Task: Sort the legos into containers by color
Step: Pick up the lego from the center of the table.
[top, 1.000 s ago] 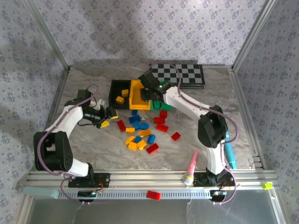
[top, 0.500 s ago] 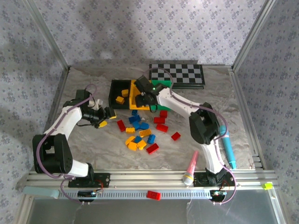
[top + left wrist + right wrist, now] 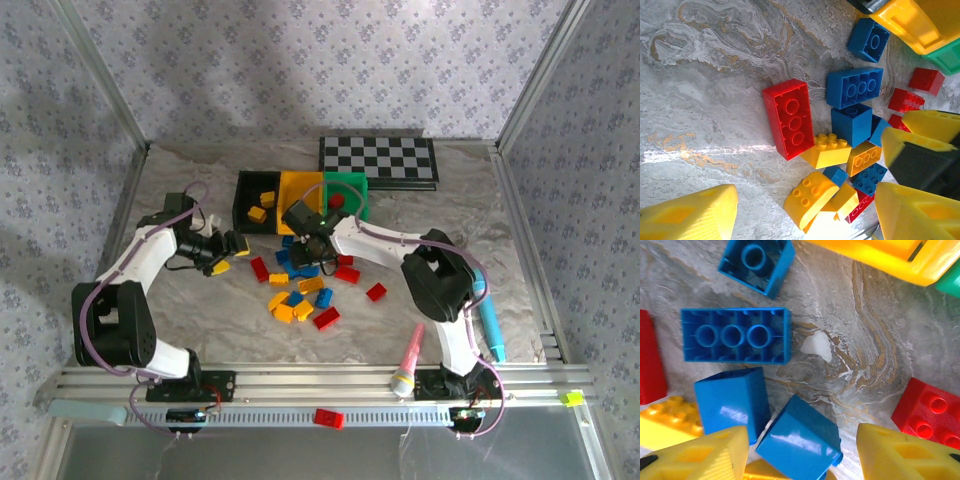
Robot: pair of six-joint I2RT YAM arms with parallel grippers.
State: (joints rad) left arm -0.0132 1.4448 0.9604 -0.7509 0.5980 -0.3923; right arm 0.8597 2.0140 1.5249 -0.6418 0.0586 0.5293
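Hovering low over the loose pile of legos [image 3: 303, 285] in the middle of the marbled table [image 3: 440, 210], the right gripper [image 3: 802, 437] has its yellow fingers [image 3: 695, 455] spread apart and clamps nothing. A smooth-sided blue brick [image 3: 800, 440] lies between the tips, tilted; whether a finger touches it cannot be told. Just beyond it lie a long blue brick [image 3: 735, 335] and a small blue brick [image 3: 760, 262], both turned hollow side up. A red brick [image 3: 930, 412] lies off to the right.

The left gripper [image 3: 235, 244] hangs to the left of the pile, near the front corner of the black bin [image 3: 241, 190], with its jaws wide open and empty. A long red brick [image 3: 790, 117] lies hollow side up ahead of it, and a lone yellow brick [image 3: 220, 267] sits on the table just beside it.

The three containers stand side by side behind the pile. The black bin holds two yellow bricks [image 3: 258, 213], the yellow bin [image 3: 300, 187] stands in the middle, and the green bin [image 3: 356, 190] holds one red piece [image 3: 337, 200]. Behind them lies a checkerboard [image 3: 380, 160]. A pink marker [image 3: 408, 360] and a teal marker [image 3: 490, 325] lie near the right arm's base.
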